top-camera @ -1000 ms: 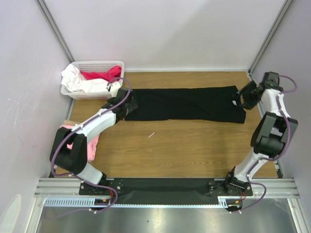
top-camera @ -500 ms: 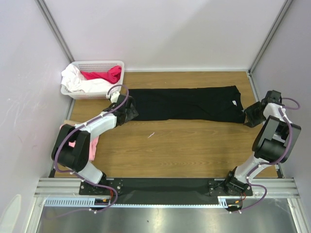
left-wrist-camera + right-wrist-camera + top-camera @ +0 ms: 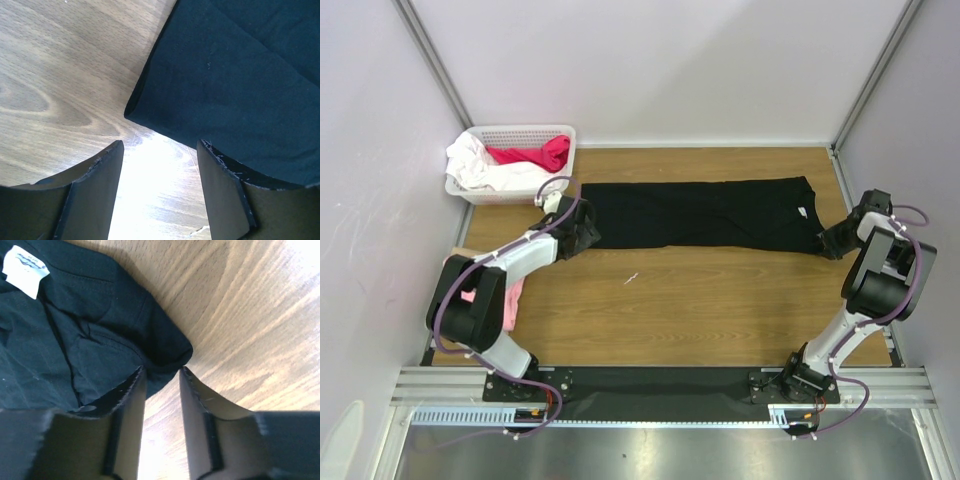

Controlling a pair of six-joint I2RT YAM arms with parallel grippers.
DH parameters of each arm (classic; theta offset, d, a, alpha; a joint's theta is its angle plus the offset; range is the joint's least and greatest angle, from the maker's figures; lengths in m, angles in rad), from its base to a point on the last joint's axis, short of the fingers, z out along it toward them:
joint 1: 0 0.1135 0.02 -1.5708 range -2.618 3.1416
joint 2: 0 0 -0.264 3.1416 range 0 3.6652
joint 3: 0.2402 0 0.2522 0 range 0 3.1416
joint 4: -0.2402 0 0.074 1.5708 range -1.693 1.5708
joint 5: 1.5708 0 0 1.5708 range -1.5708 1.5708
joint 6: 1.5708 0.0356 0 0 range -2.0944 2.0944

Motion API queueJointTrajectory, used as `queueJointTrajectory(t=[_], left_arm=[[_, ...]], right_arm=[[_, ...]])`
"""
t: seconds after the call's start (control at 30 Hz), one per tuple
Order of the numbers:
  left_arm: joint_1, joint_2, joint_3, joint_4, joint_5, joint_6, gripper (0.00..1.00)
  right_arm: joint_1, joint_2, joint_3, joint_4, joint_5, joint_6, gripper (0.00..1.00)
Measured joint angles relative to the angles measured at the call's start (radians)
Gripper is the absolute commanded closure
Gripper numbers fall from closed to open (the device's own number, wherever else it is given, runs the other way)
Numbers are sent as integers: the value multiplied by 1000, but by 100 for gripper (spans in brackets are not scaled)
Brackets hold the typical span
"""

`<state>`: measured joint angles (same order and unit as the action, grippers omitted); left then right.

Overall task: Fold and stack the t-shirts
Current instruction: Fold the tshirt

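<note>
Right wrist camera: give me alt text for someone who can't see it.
The right gripper, its two dark jaws narrowly apart, points down at a rounded corner of the black cloth t-shirt lying at its tips on the light wooden table. A small white label shows on the shirt at upper left.

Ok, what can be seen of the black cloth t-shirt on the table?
The black cloth t-shirt lies folded into a long flat band across the far part of the wooden table, a white neck label showing at its right end. The left end effector stands open beside its left corner; the right end effector straddles its right corner fold.
</note>
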<state>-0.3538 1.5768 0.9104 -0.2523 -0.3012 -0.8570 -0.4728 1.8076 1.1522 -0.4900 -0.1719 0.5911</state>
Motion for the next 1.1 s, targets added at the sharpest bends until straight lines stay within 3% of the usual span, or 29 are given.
queueJointTrajectory(t=[0.13,0.23,0.77,1.0,1.03,1.1], left_arm=[[3,12,0,0,2,0,37],[3,18,0,0,3,0,38],[3,74,0,27,19,1,51],[4,117,1,74,1,9,73],[4,121,1,76,-5,11,86],[4,128,3,82,-17,16,95]], right_arm=[[3,24,0,13,2,0,89],[4,31,2,13,6,-3,99],[1,31,41,-4,32,-47,100],[1,31,58,-15,33,-55,100],[0,31,60,-17,33,-57,100],[-1,31,65,-21,33,-61,100]])
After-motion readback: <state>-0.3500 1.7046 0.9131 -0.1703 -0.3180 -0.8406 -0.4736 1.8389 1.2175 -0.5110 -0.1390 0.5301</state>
